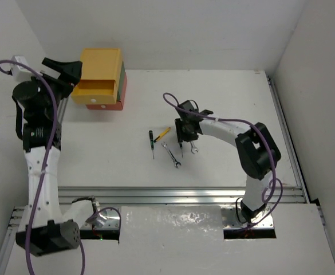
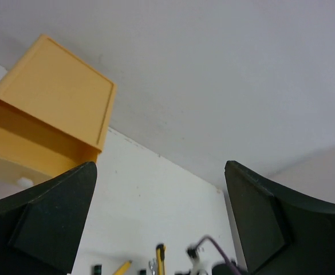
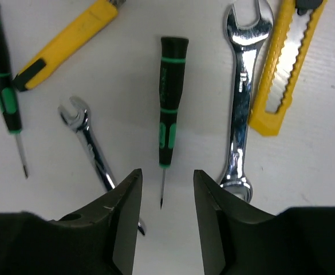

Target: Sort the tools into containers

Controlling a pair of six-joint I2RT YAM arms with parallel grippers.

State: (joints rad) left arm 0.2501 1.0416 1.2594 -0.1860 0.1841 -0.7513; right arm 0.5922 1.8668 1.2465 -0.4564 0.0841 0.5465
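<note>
Sorting is only just getting going, I think. Six tools (image 1: 172, 156) are lying on the tabletop (image 1: 230, 97), well apart from the stack of drawers (image 1: 101, 69), off to its right: a black screwdriver (image 3: 167, 109), a second screwdriver (image 3: 4, 86), a thin yellow-handled tool (image 3: 64, 40), a small wrench (image 3: 90, 143), a big wrench (image 3: 241, 103) and a yellow knife (image 3: 279, 74). The yellow drawer (image 1: 93, 89) at the top of the stack is sticking out, ready for things to go in. I am not seeing any tool inside it, but part of it is hidden, so I cannot tell for sure. The green drawer (image 1: 123, 73) and the red drawer (image 1: 119, 98) lower in the stack are looking shut. The left fingers (image 2: 52, 217) are hanging just beside the stack, spread wide apart and holding nothing. The right fingers (image 3: 115, 229) are hovering far from the stack, low over the black screwdriver, with its thin tip sitting in the gap between them. They are partly apart and are not pinching it yet. So picking up is the job in hand, and nearly all the carrying and dropping into drawers is waiting to be done.
</note>
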